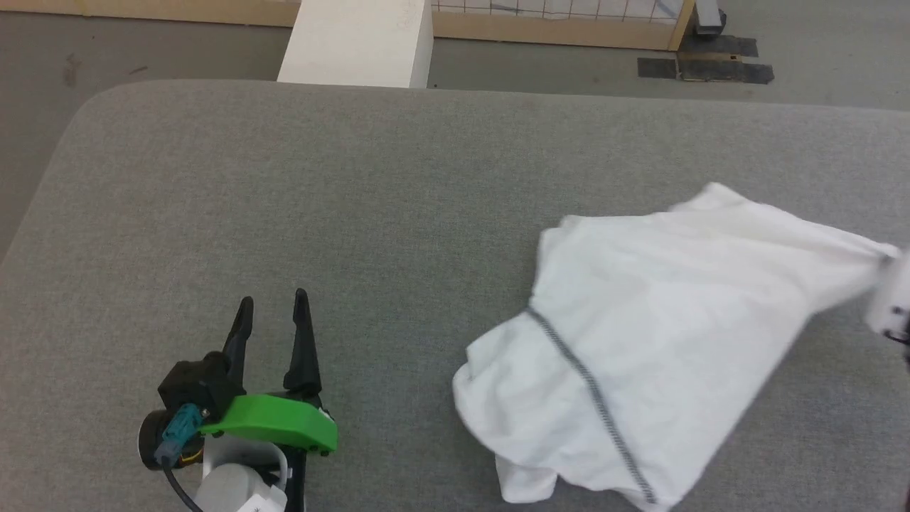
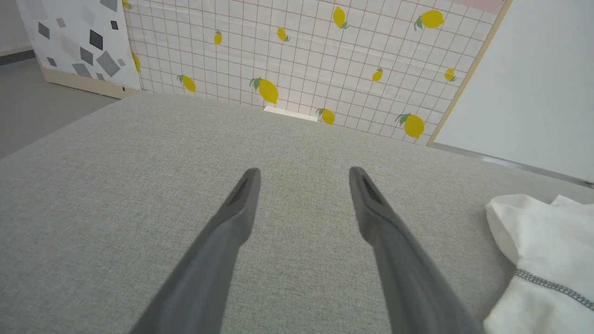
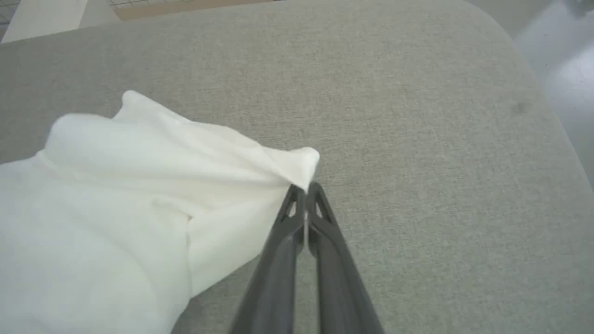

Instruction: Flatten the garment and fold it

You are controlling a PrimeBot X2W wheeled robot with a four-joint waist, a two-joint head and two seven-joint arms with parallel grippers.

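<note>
The left gripper (image 1: 273, 299) hung spread and empty over bare counter (image 1: 355, 199), well to the left of the garment (image 1: 640, 341). The right gripper (image 3: 306, 186) was clenched on a corner at the garment's right end, and the cloth was drawn out toward that pinch. The garment sat bunched on the right part of the counter. Its near left edge was lumped in folds, and a grey zigzag seam (image 1: 590, 384) ran across its near half.

By the look of it, flattening had barely begun. One corner was taken, but the sleeves were not laid out and the body was not spread. All of the smoothing and folding was left to do.

The counter was covered in grey woven cloth with rounded corners. Beyond the garment, past the counter's far edge, a white box (image 1: 355, 43) stood on grey floor (image 1: 142, 43). Behind the box ran a wood-framed panel (image 2: 301, 55) of gridded sheet printed with lemons. Dark tape patches (image 1: 711, 67) lay on the floor straight beyond the garment.
</note>
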